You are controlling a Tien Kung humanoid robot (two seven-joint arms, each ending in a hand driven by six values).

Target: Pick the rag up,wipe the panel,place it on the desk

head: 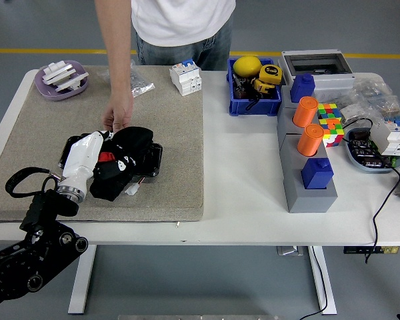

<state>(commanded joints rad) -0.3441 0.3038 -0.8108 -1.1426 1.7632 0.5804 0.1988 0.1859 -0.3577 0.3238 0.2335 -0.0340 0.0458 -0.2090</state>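
One robot hand, the left hand (87, 157), has its fingers closed on the bunched black cloth rag (123, 160), pressing it onto the flat black panel (152, 160); a person's hand (118, 115) steadies the panel's far edge against sliding.

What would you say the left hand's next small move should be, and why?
Probably carrying on the wiping stroke to the left across the panel. The left hand presses the black rag onto the panel, the rag bunched over its middle and right, the right edge uncovered. A person's hand steadies the panel's far edge, so setting the rag down seems premature.
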